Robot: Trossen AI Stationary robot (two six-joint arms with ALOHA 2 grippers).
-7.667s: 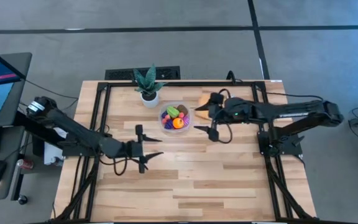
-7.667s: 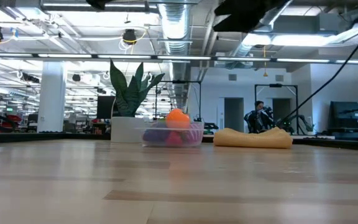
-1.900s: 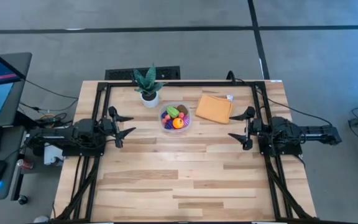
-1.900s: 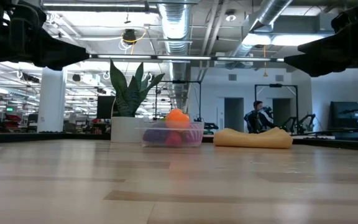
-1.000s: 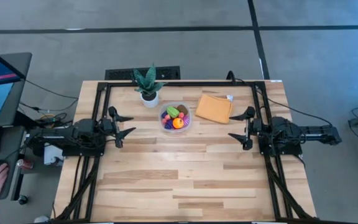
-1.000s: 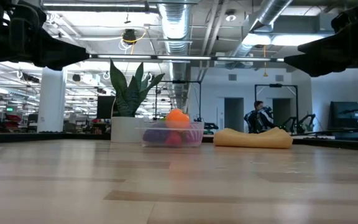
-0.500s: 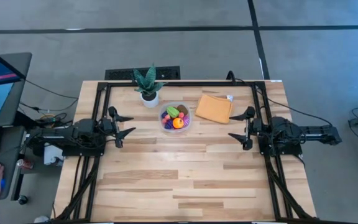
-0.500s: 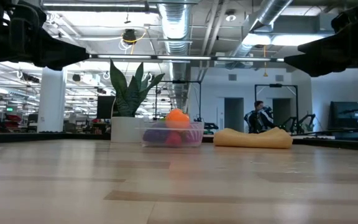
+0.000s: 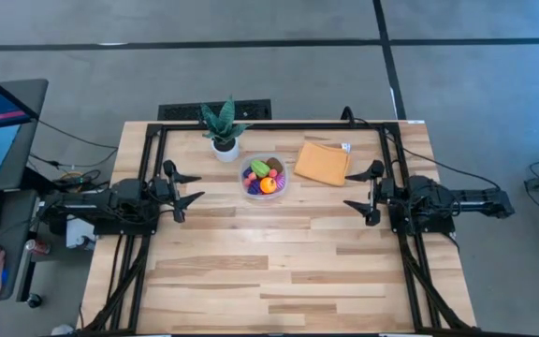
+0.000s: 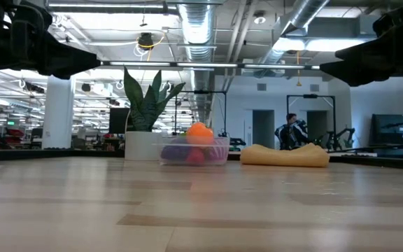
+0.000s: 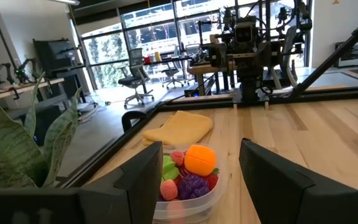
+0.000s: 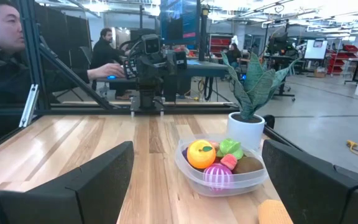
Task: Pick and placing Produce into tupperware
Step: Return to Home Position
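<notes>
The small round clear plastic tub (image 12: 191, 175) stands near the middle of the tabletop's (image 9: 279, 271) back edge. The small toy fruits and vegetables (image 9: 266, 176) are heaped inside it, with an orange one (image 12: 201, 154) on top beside a green one (image 12: 230, 148). The left pincer (image 9: 193, 187) hangs at the left edge, fingers spread and holding nothing. The right pincer (image 9: 363, 187) hangs at the right edge, likewise spread and holding nothing. A flat orange cloth (image 9: 321, 162) lies just beside the tub, toward the right edge. A green potted plant (image 9: 223, 126) stands on the tub's other side, nearer the back edge.
</notes>
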